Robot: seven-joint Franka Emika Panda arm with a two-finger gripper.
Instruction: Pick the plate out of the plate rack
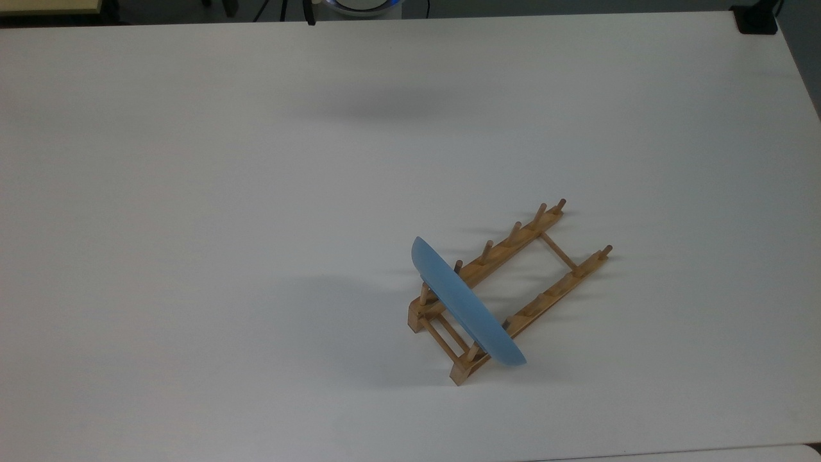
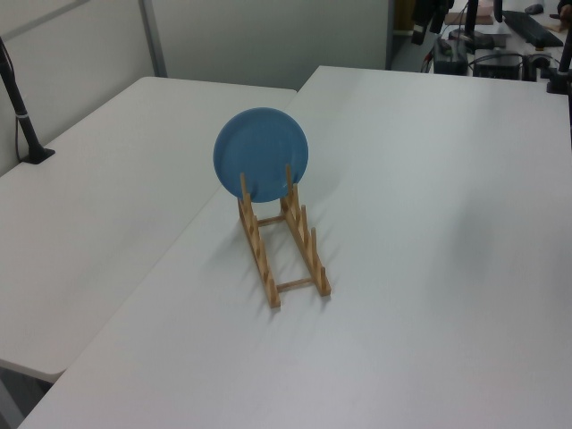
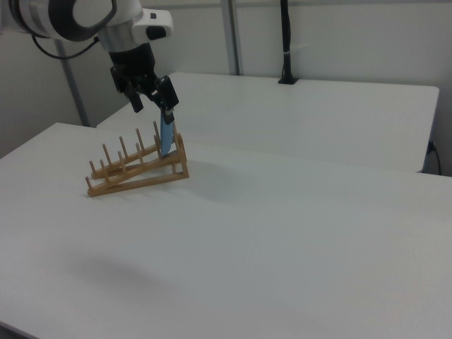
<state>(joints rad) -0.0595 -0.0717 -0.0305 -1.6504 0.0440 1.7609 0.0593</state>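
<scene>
The light-blue plate (image 1: 465, 305) stands on edge in the end slot of the wooden plate rack (image 1: 526, 234), at the rack's lower-left end in the top view. The left view has the plate (image 2: 261, 154) face-on at the far end of the rack (image 2: 310, 255). In the right view the plate (image 3: 166, 138) is edge-on at the right end of the rack (image 3: 134, 171). My gripper (image 3: 152, 99) hangs open there, its black fingers (image 3: 168, 94) overlapping the plate's top edge in the picture. How far it is from the plate I cannot tell.
The rack sits on a wide white table (image 1: 256, 224). A second white table (image 2: 98, 179) adjoins it, with a black clamped post (image 2: 22, 116). A black block (image 1: 757, 19) sits at the table's far right corner in the top view. A soft shadow (image 1: 385, 102) lies near the far edge.
</scene>
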